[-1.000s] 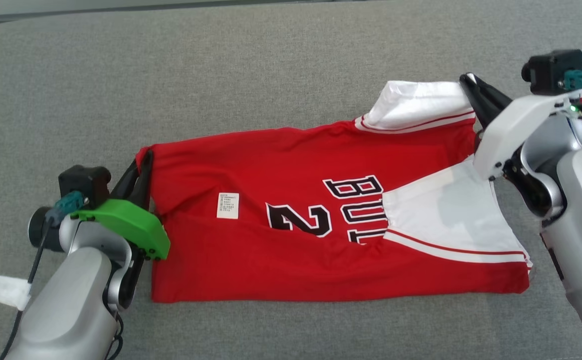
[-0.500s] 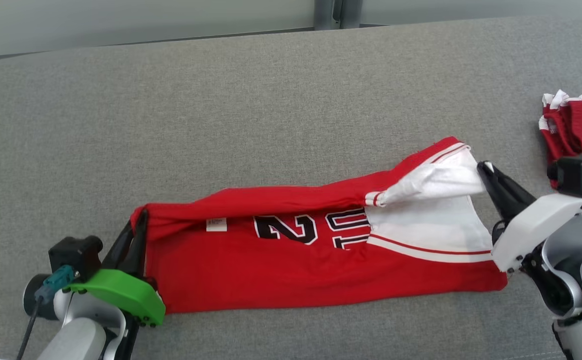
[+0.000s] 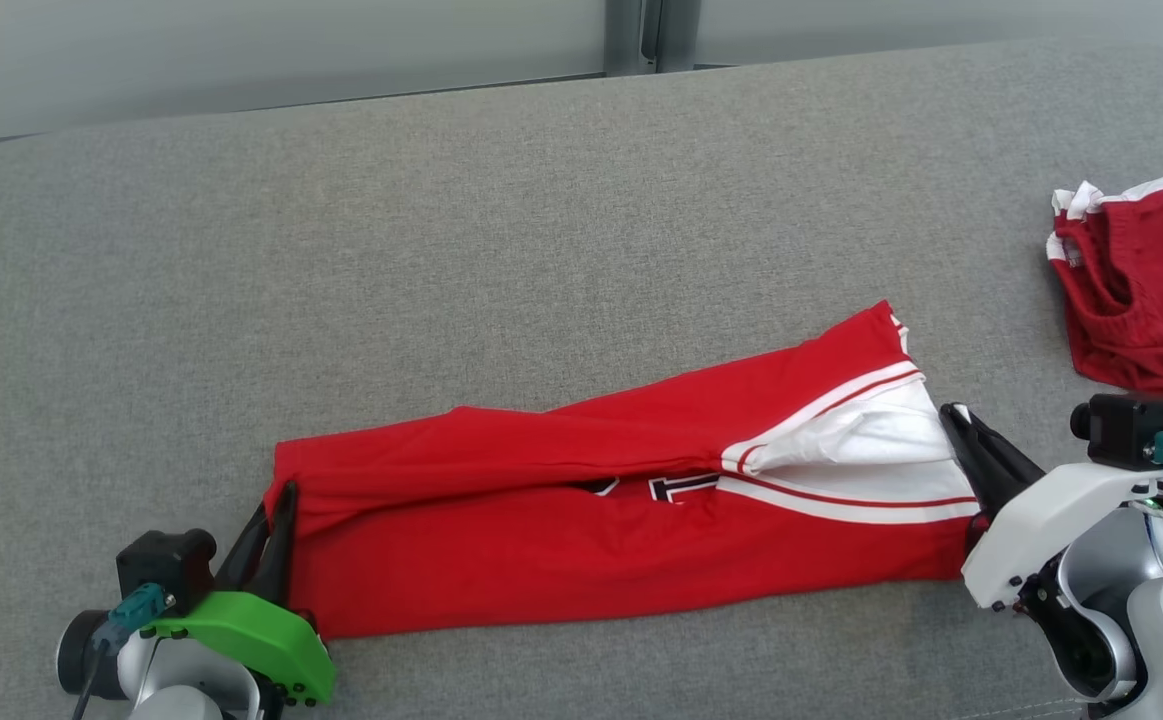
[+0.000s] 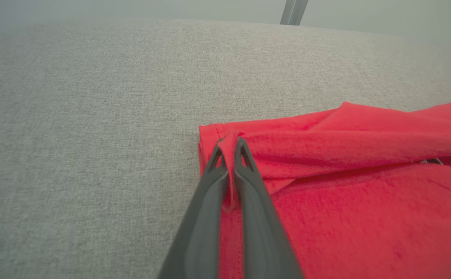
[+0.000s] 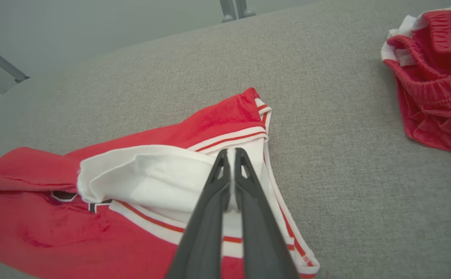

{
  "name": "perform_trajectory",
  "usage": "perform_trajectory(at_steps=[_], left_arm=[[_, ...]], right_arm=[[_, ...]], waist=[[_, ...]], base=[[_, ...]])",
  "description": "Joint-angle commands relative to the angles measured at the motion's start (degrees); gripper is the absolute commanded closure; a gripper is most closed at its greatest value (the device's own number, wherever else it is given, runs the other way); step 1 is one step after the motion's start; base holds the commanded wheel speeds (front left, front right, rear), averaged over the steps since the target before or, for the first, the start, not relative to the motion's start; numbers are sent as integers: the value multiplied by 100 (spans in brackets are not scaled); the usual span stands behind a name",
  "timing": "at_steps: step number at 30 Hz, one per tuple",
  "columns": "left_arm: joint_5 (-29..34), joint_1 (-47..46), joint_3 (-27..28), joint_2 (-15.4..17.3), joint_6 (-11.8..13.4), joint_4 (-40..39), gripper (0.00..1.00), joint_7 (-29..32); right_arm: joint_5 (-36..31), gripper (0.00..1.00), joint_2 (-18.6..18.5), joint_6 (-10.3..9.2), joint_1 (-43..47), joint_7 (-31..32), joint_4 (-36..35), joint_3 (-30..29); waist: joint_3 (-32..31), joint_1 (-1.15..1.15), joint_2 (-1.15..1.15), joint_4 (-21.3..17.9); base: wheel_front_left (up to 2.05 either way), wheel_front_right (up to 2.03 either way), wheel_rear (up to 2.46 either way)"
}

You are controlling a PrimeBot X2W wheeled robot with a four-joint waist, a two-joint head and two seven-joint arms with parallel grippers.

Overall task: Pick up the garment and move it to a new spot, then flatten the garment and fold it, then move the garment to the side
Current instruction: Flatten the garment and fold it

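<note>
jersey [image 3: 541, 540]: black-and-white lettering [image 3: 676, 488] mostly hidden under the folded-over upper layer, unreadable. second red garment [image 3: 1141, 310], upper right of frame: cut off by the right edge. left arm [image 3: 176, 700], lower left: cut off by the bottom edge.

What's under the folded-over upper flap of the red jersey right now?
The jersey lies doubled: beneath its upper flap is its own lower red layer. A sliver of black-and-white lettering peeks from the gap; the rest of the print is covered.
</note>
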Motion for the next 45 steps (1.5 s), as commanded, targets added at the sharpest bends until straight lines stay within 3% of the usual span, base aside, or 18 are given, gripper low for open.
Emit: perform_trajectory(at_steps=[1, 5, 6, 7, 8, 9, 10, 11, 12, 19, 29, 37, 45], left_arm=[[20, 73, -11, -10, -20, 47, 100, -31], [26, 138, -33, -52, -34, 219, 100, -76], [28, 148, -37, -60, -34, 255, 100, -89], [23, 159, -40, -71, -39, 286, 100, -98], [16, 174, -46, -80, -43, 309, 77, -100], [1, 197, -41, -87, -45, 328, 56, -106], [-16, 227, -33, -93, -39, 341, 39, -117], [-43, 269, -21, -101, -39, 350, 13, -125], [-71, 315, 0, -115, -35, 348, 0, -142], [-180, 737, 188, -122, 131, 64, 0, -205], [19, 1053, 320, 12, 508, -550, 0, -225], [192, 993, 328, 26, 727, -937, 0, -231], [216, 913, 295, -54, 849, -1190, 0, -179]], right_arm=[[-21, 100, -6, -4, 67, -66, 64, 11], [24, 100, 23, -4, 33, -303, 385, 116], [46, 96, 26, -4, 35, -357, 463, 155], [68, 75, 25, -4, 45, -419, 537, 191], [76, 56, 14, -4, 61, -484, 606, 225], [77, 8, -7, -4, 82, -549, 658, 264], [82, 0, -29, -4, 112, -613, 710, 299], [95, 0, -44, -4, 139, -675, 748, 335], [118, 0, -56, -4, 163, -734, 777, 365], [236, 0, -79, -4, 483, -1030, 768, 316], [160, 0, 10, -4, 884, -1208, 525, -521], [-96, 0, 95, -4, 939, -1057, 163, -1164], [-308, 0, 163, -4, 875, -839, -123, -1220]], waist=[[-20, 0, 0, -15], [-69, 0, 0, -30], [-79, 0, 0, -29], [-91, 0, 0, -26], [-102, 0, 0, -24], [-110, 0, 0, -23], [-120, 0, 0, -22], [-129, 0, 0, -22], [-139, 0, 0, -24], [-215, 0, 0, -69], [-366, 0, 0, -98], [-553, 0, 0, -148], [-776, 0, 0, -139]], base=[[0, 0, 0], [0, 0, 0], [0, 0, 0], [0, 0, 0], [0, 0, 0], [0, 0, 0], [0, 0, 0], [0, 0, 0], [0, 0, 0], [0, 0, 0], [0, 0, 0], [0, 0, 0], [0, 0, 0]])
